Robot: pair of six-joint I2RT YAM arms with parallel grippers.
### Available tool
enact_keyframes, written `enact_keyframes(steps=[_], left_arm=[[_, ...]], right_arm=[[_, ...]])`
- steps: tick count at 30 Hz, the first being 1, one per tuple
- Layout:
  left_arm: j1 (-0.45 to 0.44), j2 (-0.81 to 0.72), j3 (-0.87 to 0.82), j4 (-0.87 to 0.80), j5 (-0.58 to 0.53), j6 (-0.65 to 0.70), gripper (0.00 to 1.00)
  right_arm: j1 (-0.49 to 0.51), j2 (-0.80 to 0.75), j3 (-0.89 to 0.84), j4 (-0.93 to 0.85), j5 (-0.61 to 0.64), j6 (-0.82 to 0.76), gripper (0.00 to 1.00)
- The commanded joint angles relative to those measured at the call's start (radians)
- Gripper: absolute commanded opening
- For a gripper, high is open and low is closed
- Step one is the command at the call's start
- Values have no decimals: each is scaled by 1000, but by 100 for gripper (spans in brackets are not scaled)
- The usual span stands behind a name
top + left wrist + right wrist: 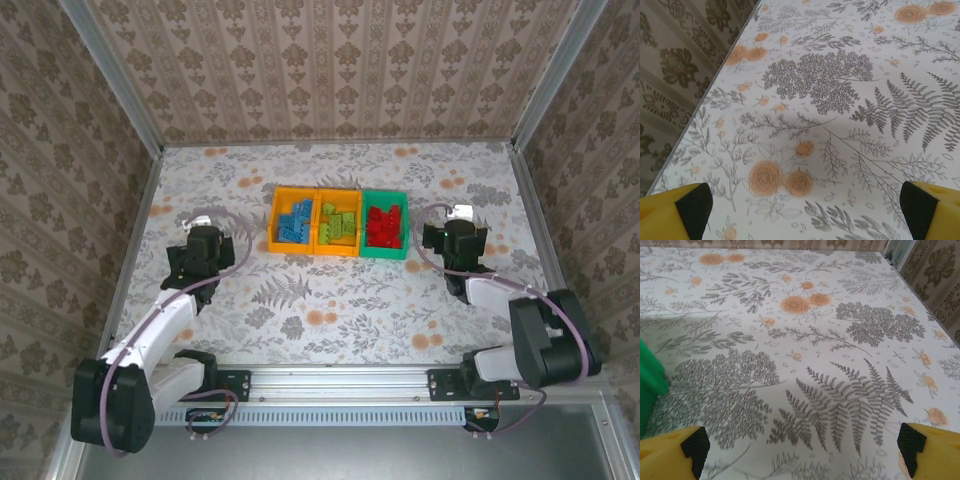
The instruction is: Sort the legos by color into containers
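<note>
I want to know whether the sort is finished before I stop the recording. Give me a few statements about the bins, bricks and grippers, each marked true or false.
1. The blue legos lie in the left orange bin. True.
2. The red legos lie in an orange bin. False: they lie in the green bin.
3. The left gripper and the right gripper are both open and hold nothing. True.
4. The green bin stands in the middle of the row. False: it stands at the right end, and the middle orange bin holds the lime green legos.
</note>
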Motion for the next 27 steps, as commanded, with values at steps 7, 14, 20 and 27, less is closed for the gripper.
enact_keyframes(steps=[7,14,20,27], left_arm=[[88,61,-177,478,179,177,100],[118,250,-186,785,251,195,100],[134,470,-118,934,311,267,100],[201,508,-135,969,290,163,100]], right_arm=[[-58,100,11,198,-110,-7,100],[-74,145,-51,354,-131,-3,100],[-61,137,-47,332,-152,-21,100],[-74,138,-40,321,-176,-15,100]])
